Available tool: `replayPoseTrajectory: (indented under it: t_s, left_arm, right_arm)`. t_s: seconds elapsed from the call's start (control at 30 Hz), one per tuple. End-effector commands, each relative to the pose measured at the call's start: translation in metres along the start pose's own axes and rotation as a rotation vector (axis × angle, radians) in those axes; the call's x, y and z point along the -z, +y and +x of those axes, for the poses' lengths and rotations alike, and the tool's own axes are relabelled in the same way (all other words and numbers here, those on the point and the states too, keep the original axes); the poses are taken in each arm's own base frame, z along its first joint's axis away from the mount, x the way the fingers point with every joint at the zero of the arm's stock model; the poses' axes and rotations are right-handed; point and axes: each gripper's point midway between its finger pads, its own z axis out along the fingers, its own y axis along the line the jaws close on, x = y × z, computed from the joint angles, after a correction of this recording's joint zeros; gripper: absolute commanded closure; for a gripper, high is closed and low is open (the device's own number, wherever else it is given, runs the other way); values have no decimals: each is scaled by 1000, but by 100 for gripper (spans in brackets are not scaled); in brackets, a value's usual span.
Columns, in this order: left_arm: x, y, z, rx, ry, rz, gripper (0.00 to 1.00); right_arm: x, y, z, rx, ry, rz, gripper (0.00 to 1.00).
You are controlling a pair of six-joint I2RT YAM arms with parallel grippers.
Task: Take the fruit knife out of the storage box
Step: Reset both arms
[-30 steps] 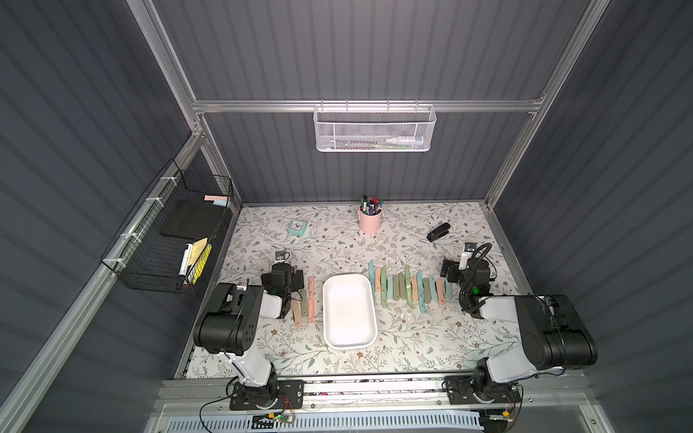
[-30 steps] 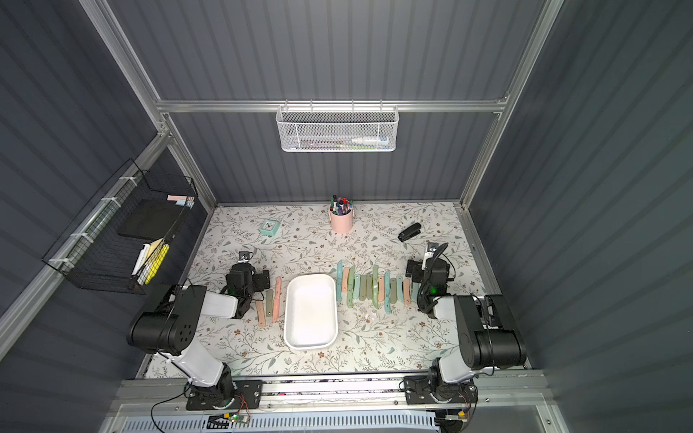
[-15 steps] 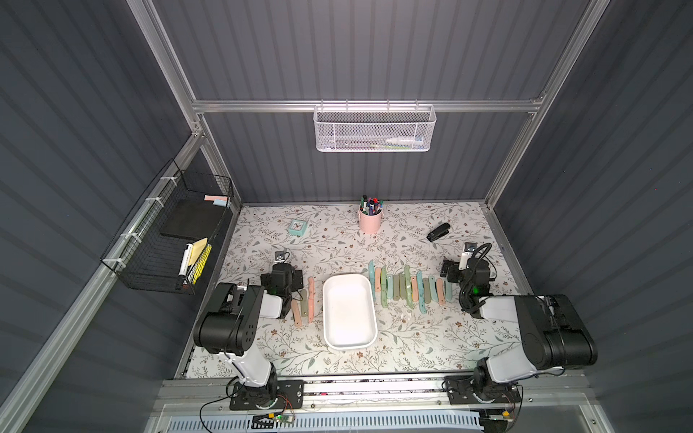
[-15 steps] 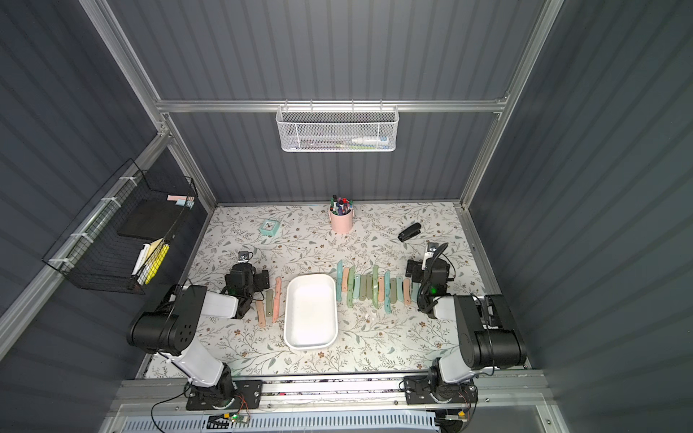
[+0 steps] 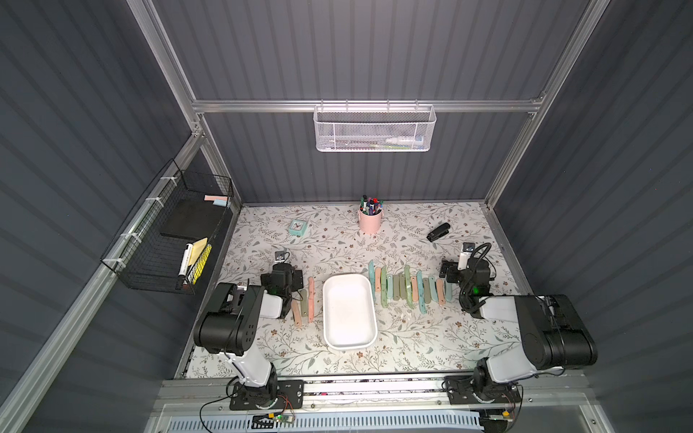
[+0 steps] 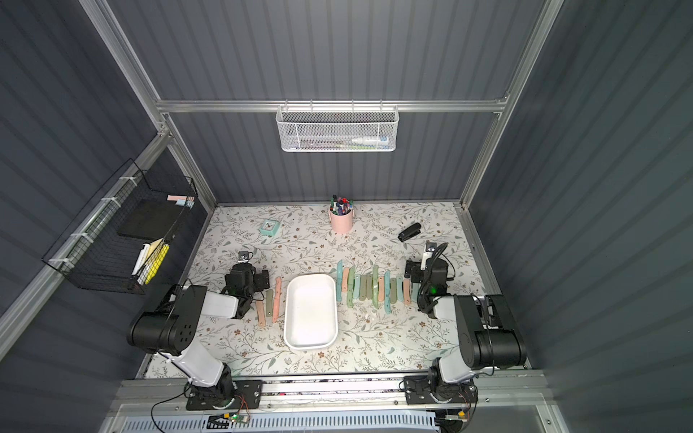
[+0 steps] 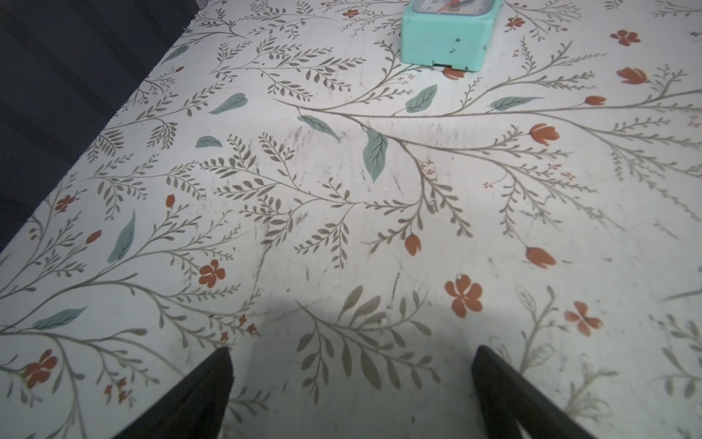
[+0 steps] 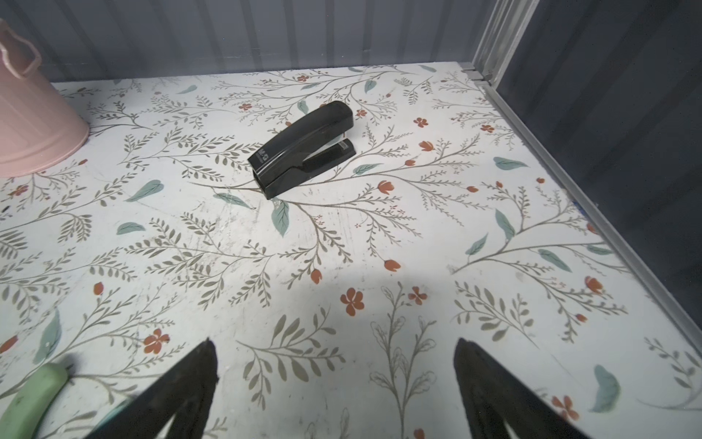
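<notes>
Left gripper [image 7: 353, 353] and right gripper [image 8: 335, 344] hover low over bare floral table [image 5: 412, 337], jaws spread wide, nothing held. The step in hand appears to be a final check. It is best done by confirming from above that the tub holds nothing before any further reach. Both arms should keep clear of the laid-out knives so none is nudged against the rim. The storage box [image 5: 348, 311] sits at lower centre in both top views, long side running up the frame. It is smooth white plastic with low walls, a thick rounded rim and a bare interior; no fruit knife is visible inside. The long row of fruit knives [image 5: 408, 290], in pastel colours, lies just right of the box. The short row of fruit knives [image 5: 304, 301] lies just left, all outside it.
</notes>
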Motion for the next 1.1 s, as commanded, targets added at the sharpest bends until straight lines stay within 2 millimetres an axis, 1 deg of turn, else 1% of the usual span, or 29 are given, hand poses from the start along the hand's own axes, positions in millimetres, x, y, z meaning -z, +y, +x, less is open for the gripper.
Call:
replayPoseTrajectory:
  t_s: [0.0,0.3,0.37,0.5,1.07]
  left_arm:
    - [0,4,26,-36,84,-22,1]
    - [0,4,26,-37,83,-21,1]
    - [0,4,26,-36,83,-23,1]
    - [0,4,26,-37,83,-21,1]
    - [0,4,26,-38,82,-23,1]
  right_arm:
    - [0,6,-15,22,-34,-36,1]
    - [0,11,-15,39,-40,-71,1]
    - [1,14,-15,45,-42,-87,1]
    - [6,26,-13,79,-63,-160,1]
    - [7,25,-14,72,-67,-166,1]
